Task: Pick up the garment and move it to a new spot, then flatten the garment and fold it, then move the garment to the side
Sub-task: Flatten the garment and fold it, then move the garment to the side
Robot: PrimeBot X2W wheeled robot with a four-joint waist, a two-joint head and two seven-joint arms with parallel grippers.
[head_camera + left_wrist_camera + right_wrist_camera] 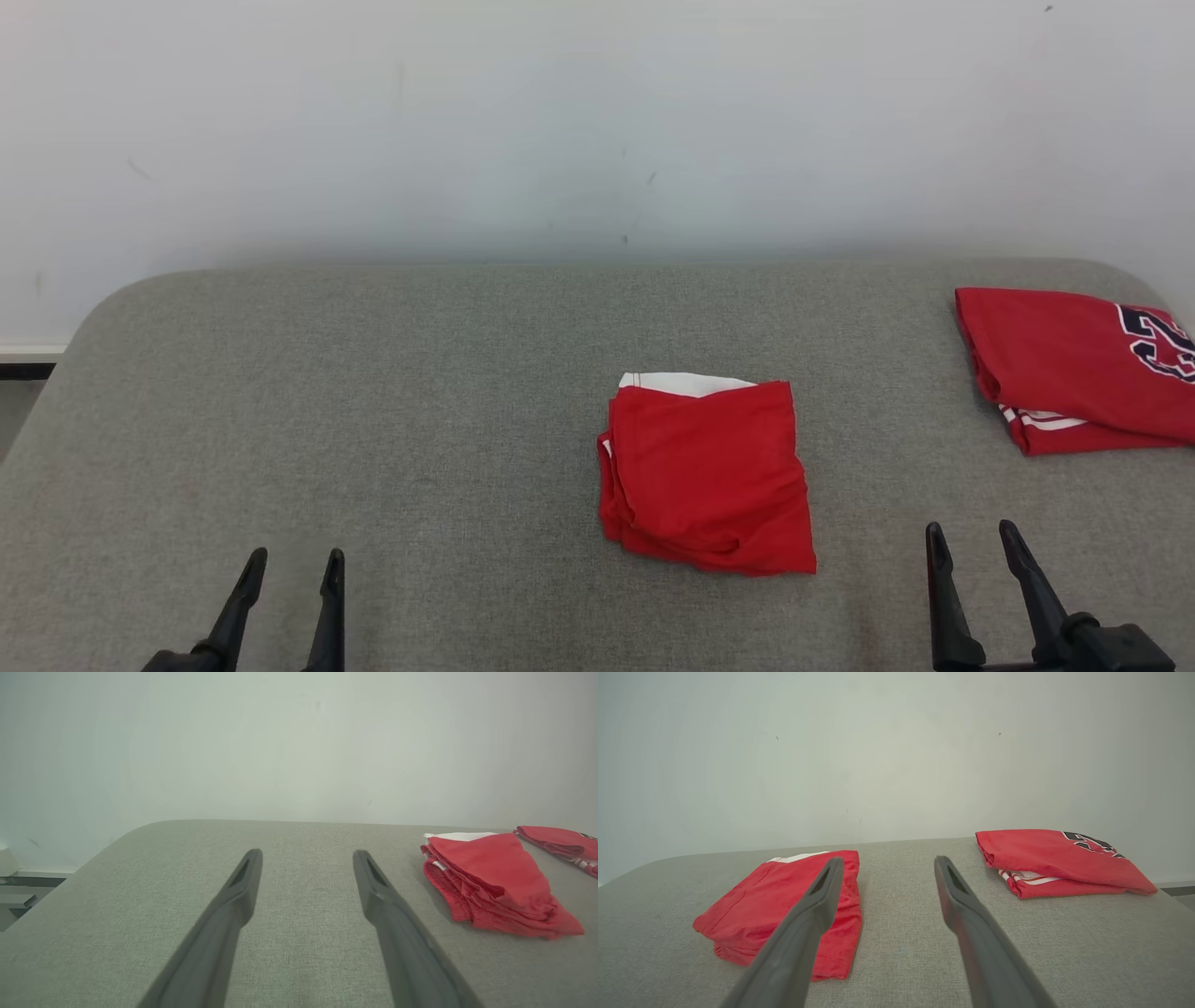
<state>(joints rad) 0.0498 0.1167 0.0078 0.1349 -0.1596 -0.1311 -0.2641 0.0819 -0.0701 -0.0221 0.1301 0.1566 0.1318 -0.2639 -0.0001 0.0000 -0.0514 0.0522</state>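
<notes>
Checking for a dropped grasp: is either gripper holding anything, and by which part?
Nothing: left gripper and right gripper are open, clear of the nearer garment.

Left fingers (239, 597): two long, slim, matte dark-grey blades tapering to narrow tips, an elongated recess on each inner face near the tip. Right fingers (945, 597): same pattern, black blocky mount at base.

Tabletop (373, 392) is showing a grey woven cloth cover, matt and finely grained. Folded red garment (709, 476) is reading as soft matt knit cloth with a white band. Red jersey (1055, 364) is looking smoother, carrying dark printed numerals. Left end effector (296, 557) and right end effector (971, 530) are appearing dark, matt, plastic-like.
</notes>
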